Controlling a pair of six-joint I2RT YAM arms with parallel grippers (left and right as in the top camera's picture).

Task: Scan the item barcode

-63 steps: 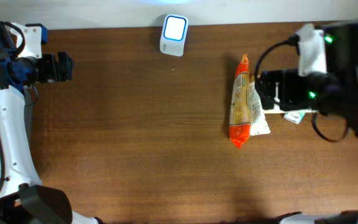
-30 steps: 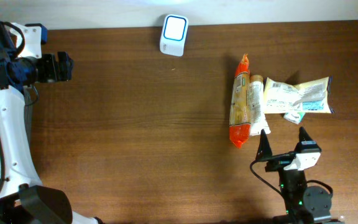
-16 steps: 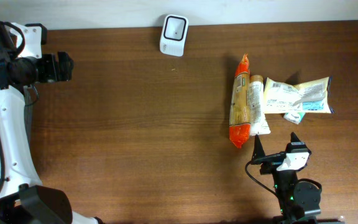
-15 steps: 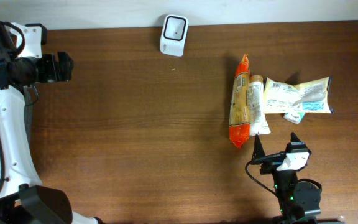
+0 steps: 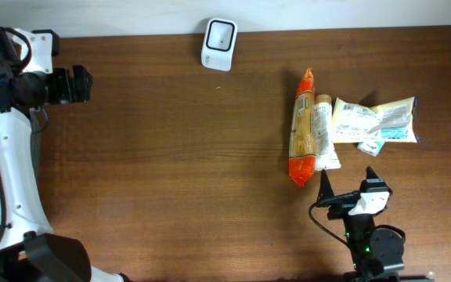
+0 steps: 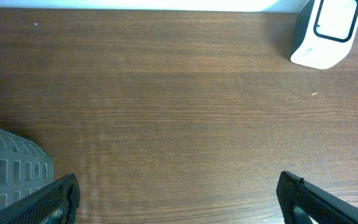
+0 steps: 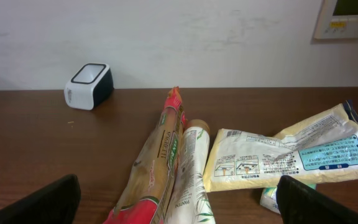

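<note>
Brown wood-grain table fills the overhead view, with a pale wall running along its far edge.

The right claw sits well above the table close to the near edge, toward the right side. Its two fingers are spread as wide as they go and nothing is between them. They point toward the far edge. Just beyond the fingertips, apart from them, lie the packets. A long orange-ended packet runs from far to near, and a pale narrow packet lies against its right side. Right of that pair are two flat yellow-and-white packets, overlapping and printed with small panels. A small pale packet pokes out from under their near edge. None of the packets is touched by either claw.

The left claw hangs at the left edge near the far-left corner, also fully spread and empty, its fingers pointing across the table toward the right. In its wrist view, bare wood lies between the two fingertips, and a grey slotted thing shows at the lower left.

The scanner, a small white box with a dark-rimmed window, stands at the far edge near the middle. It is well apart from both claws and from the packets. A pale panel hangs on the wall behind the table's far-right corner.
</note>
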